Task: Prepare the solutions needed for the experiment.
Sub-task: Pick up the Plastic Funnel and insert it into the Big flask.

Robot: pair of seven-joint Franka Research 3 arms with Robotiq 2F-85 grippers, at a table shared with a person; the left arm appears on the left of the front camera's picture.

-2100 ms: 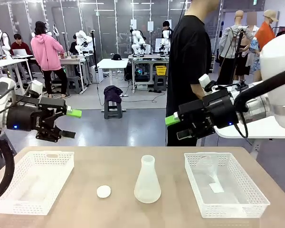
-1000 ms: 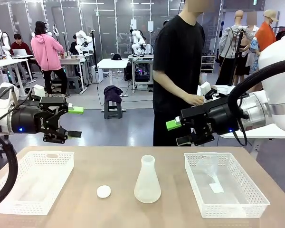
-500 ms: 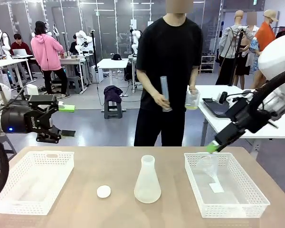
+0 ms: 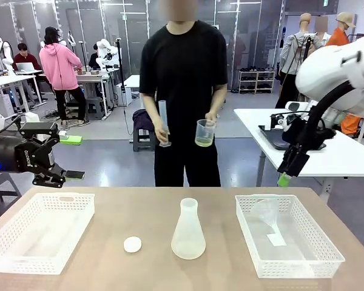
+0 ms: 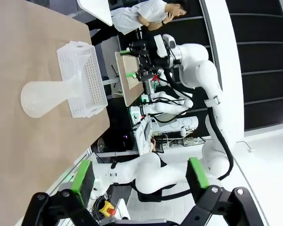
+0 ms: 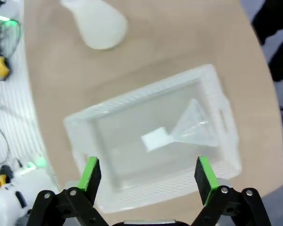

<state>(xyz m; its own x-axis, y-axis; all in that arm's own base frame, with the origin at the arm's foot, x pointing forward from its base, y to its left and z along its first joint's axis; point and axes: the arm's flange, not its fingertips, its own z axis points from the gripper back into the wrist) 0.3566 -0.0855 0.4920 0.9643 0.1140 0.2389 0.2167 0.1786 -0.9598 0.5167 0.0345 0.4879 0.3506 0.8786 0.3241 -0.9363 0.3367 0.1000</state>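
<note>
L gripper [image 4: 70, 157] is held spread, empty. Betw. both grippers, lower, a conical flask [image 4: 188, 233] is stood on the worktop [image 4: 151, 212]; beyond it, the solutions [image 4: 204, 142] are held in a person's beaker [image 4: 205, 128]. R gripper [image 6: 147, 167] is spread, empty, above a basket [image 4: 291, 267] w/ funnel [image 6: 195, 125].

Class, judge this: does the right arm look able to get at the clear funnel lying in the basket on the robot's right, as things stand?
Probably yes. The right gripper hangs open above the basket. The funnel lies uncovered inside it, and nothing stands between the two.
</note>
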